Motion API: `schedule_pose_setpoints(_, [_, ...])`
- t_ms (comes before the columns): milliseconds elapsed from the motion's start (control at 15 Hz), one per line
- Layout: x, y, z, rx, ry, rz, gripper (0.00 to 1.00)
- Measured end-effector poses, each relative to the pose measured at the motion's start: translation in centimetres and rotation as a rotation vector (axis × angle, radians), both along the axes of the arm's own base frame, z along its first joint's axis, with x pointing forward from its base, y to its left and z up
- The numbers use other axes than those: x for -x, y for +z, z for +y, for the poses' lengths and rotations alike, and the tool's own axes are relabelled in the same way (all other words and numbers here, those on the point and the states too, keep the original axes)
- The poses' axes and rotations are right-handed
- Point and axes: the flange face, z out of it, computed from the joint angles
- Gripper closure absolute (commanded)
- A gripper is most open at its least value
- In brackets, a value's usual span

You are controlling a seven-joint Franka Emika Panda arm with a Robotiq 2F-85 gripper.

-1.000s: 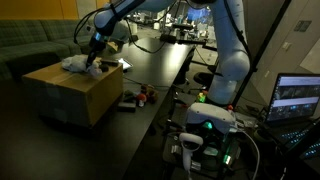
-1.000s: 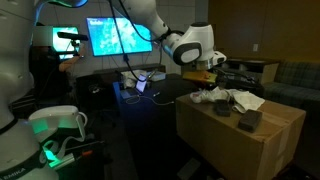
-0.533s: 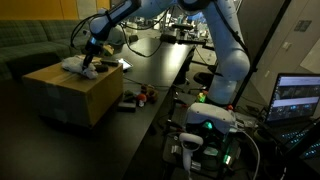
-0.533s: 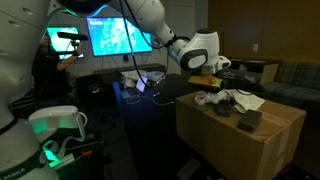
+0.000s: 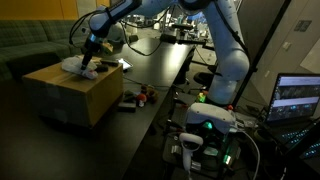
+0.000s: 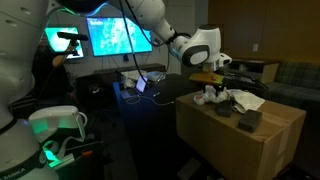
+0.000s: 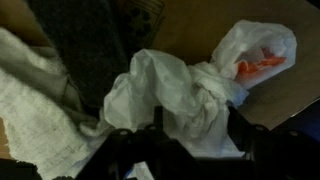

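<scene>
Crowding the parted fingers (image 7: 241,135): crumpled white bag (image 7: 165,90), dark block (image 7: 90,50), white towel (image 7: 30,95); cardboard box (image 5: 70,95) beneath.

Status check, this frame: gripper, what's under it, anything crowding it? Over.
Gripper open, low over cardboard box. White crumpled wad between its jaws. Dark block and white towel alongside.

Crumpled white plastic wad (image 7: 170,95), centre, lying between the spread dark fingers of the gripper (image 7: 183,148). Pale bag (image 7: 262,45) with orange contents, upper right. Dark grey block (image 7: 85,45), upper left. White towel (image 7: 30,100), left. Brown cardboard (image 7: 190,22) beneath.
</scene>
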Motion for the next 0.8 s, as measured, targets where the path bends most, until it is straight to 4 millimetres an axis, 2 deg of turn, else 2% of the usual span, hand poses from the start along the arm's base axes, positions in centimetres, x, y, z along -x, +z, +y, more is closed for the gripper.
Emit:
schedule_pose_setpoints(267, [0.3,2.6,-0.7,-0.010,0.023,-0.002,0.00])
schedule_pose_setpoints(467, [1.1,4.4,-2.1,-0.009,0.030,0.024,0.00])
schedule_pose_setpoints(600, [2.3,5.3,-4.0,-0.003,0.031,0.080,0.00])
schedule_pose_setpoints(800, [5.3,7.0,-8.1,0.000,0.026,0.182,0.00])
